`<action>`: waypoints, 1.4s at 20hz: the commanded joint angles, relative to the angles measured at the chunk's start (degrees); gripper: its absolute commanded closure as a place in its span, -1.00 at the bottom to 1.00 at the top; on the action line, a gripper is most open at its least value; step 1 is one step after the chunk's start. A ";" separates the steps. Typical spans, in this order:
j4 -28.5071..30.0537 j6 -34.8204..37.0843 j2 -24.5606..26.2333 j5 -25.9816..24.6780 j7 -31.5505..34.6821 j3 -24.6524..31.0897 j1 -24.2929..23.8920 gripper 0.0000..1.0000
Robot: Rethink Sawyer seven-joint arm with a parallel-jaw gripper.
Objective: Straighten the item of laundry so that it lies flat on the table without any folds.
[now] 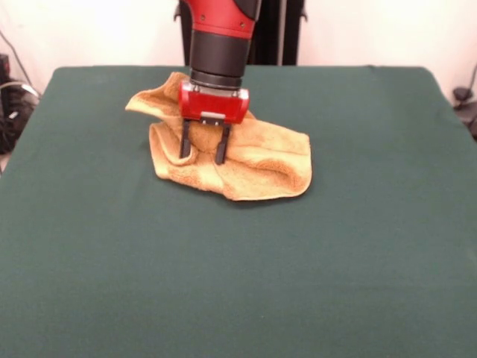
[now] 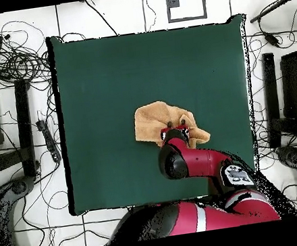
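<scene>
So the towel [image 1: 246, 160] is sitting in a crumpled heap on the table [image 1: 358, 246], toward the robot's side and roughly mid-width, nowhere near flat yet. One end is bunched up into a peak behind the arm, and the front edge is rolled under in a fat fold that runs out toward the corner on the picture's right. The gripper [image 1: 202, 149] comes down at a tilt over the heap with its two black fingers spread apart, released, tips down at the cloth with a hump of towel between them. Nothing's pinched as far as I can see. Looks to me like it's lining up to bite that raised hump, which makes sense since a ridge is way easier to grab than flat terry. In the overhead view the arm covers the part of the towel [image 2: 154, 119] nearest the base, so that end stays hidden. Plenty of green all around, so there's room to drag a corner out. Risk I'd guess: grabbing two layers at once and just moving the whole lump.
</scene>
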 commanded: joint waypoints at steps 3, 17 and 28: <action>5.91 15.66 4.22 -0.50 6.43 4.58 -0.27 -1.00; 2.65 15.55 6.74 -0.09 6.06 4.32 0.51 -1.00; 3.12 17.84 5.08 0.54 5.92 4.87 0.28 -1.00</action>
